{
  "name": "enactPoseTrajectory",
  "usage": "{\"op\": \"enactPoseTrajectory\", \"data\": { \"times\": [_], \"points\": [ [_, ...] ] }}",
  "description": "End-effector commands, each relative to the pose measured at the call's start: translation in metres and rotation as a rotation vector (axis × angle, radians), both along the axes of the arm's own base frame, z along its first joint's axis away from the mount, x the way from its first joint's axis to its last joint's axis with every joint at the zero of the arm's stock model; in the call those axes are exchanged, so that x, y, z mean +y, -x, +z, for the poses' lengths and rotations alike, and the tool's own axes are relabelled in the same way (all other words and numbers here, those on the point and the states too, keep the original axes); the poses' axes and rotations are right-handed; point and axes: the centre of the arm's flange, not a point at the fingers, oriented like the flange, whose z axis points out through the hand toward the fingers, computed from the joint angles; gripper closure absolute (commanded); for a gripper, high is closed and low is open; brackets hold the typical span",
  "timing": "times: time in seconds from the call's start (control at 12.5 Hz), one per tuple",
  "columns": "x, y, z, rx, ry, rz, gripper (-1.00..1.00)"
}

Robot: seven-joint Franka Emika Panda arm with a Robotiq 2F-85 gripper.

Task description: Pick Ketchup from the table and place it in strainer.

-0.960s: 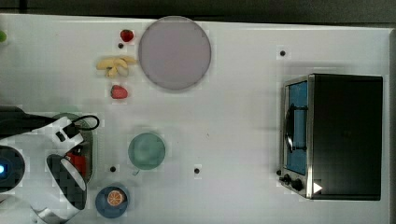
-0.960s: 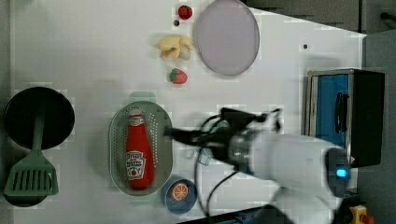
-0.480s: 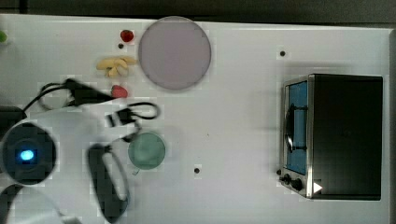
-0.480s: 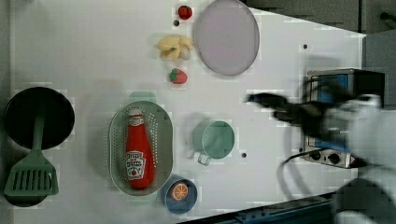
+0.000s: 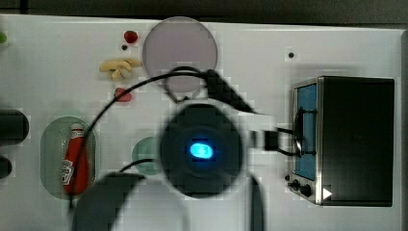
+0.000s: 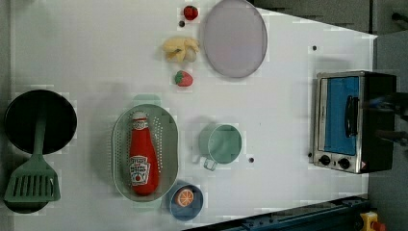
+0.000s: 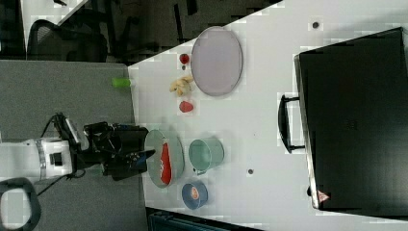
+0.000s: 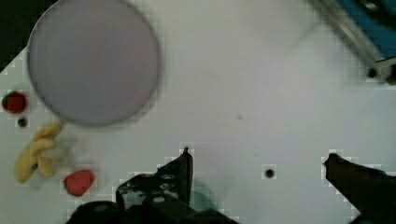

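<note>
The Ketchup [image 6: 142,161], a red squeeze bottle with a white cap, lies lengthwise in the pale green strainer [image 6: 168,144]. In the top view the same bottle [image 5: 74,161] rests in the strainer [image 5: 50,159] at the top view's left. My arm's dark body [image 5: 202,150] hangs over the table's middle, well to the right of them. In the wrist view my gripper [image 8: 258,161] is open, nothing between its fingers [image 8: 184,163], above bare table. In the right view the gripper [image 7: 144,155] shows beside the strainer's [image 7: 153,144] rim.
A green mug [image 6: 221,143] stands right of the strainer and a blue bowl [image 6: 185,199] with an orange slice sits near it. A grey plate [image 5: 180,48], bananas [image 5: 118,67] and strawberries [image 5: 123,95] lie at the back. A toaster oven [image 5: 346,139] fills the right; a black pan [image 6: 41,120] with a spatula stands left.
My arm has swung away from the strainer to the right, towards the table's middle and the oven. The Ketchup has stayed lying in the strainer, and the gripper has stayed open.
</note>
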Motion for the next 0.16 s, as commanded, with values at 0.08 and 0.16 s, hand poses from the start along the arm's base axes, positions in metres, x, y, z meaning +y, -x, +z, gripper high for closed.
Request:
{"op": "enactPoseTrajectory", "data": {
  "times": [0.08, 0.16],
  "points": [
    [-0.0075, 0.0133, 0.0232, 0.031, -0.046, 0.052, -1.0],
    [-0.0132, 0.0132, 0.0237, 0.026, -0.072, 0.036, -1.0]
  ]
}}
